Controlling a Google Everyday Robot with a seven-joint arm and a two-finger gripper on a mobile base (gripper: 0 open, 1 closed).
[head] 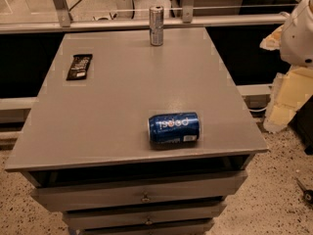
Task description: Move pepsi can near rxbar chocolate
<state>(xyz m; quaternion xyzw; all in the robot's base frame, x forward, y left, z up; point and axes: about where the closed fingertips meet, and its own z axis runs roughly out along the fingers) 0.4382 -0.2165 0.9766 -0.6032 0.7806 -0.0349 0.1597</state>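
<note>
While lying on its side near the front edge of the tabletop point(122, 106), right of centre, the pepsi can point(174, 128) has its long axis running left to right, roughly parallel to that edge; its white lettering reads upside down and a small white label patch sits at its lower right. Rxbar point(79, 66): black wrapper, white lettering, flat on the tabletop at the far left, close to the left edge and well apart from the pepsi can. Silver can point(156, 26): upright at the far edge, about mid-width, well apart from both other items. Arm point(297, 31): one white rounded section at the upper right border, off to the right of the tabletop and touching nothing on it. Gripper: in view just below that section, at the right border, wide open and holding nothing. Drawers point(142, 192): grey, stacked beneath the tabletop, small knobs at their centres. Floor point(274, 190): speckled, to the right of the drawers.
</note>
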